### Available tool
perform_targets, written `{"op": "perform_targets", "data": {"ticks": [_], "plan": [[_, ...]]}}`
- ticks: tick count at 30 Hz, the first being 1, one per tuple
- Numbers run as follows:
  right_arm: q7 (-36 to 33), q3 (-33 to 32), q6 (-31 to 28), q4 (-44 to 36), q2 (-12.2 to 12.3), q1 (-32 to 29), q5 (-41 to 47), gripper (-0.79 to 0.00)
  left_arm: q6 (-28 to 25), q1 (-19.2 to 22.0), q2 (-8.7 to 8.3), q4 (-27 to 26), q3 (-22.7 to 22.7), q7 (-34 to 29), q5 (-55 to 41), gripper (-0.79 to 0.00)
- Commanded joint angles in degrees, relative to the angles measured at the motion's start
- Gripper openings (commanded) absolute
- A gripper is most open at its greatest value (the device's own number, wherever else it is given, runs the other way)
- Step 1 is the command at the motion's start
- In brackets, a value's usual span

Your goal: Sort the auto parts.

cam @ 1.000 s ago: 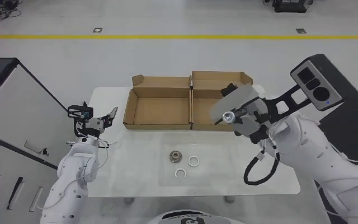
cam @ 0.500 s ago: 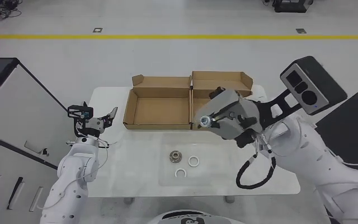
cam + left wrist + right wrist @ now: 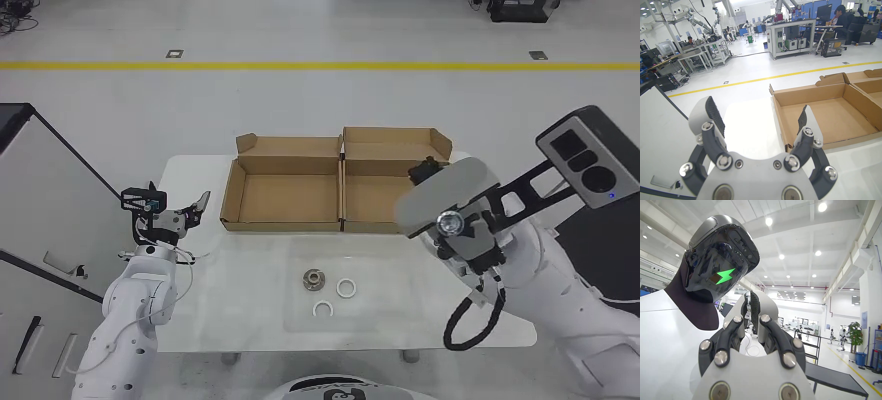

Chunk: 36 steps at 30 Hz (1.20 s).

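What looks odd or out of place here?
The right gripper points upward, away from the table, shut on a small metal part. That is an odd pose for sorting. Nothing looks spilled or damaged.

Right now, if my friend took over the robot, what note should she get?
Left gripper: open, holding nothing, at the left edge of the table.
Right gripper: shut on a metal part, raised up.
On the table: metal ring and two white rings, in front of the left box and right box.
Done: no part seen boxed.
Left: box the held part, then the three rings.
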<state>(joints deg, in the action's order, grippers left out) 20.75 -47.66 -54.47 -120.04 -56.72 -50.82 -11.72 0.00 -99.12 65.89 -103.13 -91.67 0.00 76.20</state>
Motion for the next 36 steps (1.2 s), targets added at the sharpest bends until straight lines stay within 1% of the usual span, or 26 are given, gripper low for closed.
{"op": "perform_targets", "data": {"ticks": [1,22,24,28,34,36], "plan": [[-0.01,0.01,0.01,0.0,0.0,0.0,0.0,-0.785,0.0,0.0,0.0,0.0,0.0,0.0,0.0,0.0],[-0.01,0.01,0.01,0.0,0.0,0.0,0.0,-0.785,0.0,0.0,0.0,0.0,0.0,0.0,0.0,0.0],[-1.01,-0.87,1.36,0.32,0.0,-1.26,0.02,-0.785,0.0,0.0,0.0,0.0,0.0,0.0,0.0,0.0],[-5.18,-5.58,1.69,1.82,0.83,-4.47,0.5,-0.785,0.0,0.0,0.0,0.0,0.0,0.0,0.0,0.0],[-15.83,-14.98,-0.63,4.95,3.17,-9.18,5.53,-0.785,0.0,0.0,0.0,0.0,0.0,0.0,0.0,0.0],[-21.25,-18.42,-0.95,6.46,4.12,-10.21,6.64,-0.785,0.0,0.0,0.0,0.0,0.0,0.0,0.0,0.0]]}}
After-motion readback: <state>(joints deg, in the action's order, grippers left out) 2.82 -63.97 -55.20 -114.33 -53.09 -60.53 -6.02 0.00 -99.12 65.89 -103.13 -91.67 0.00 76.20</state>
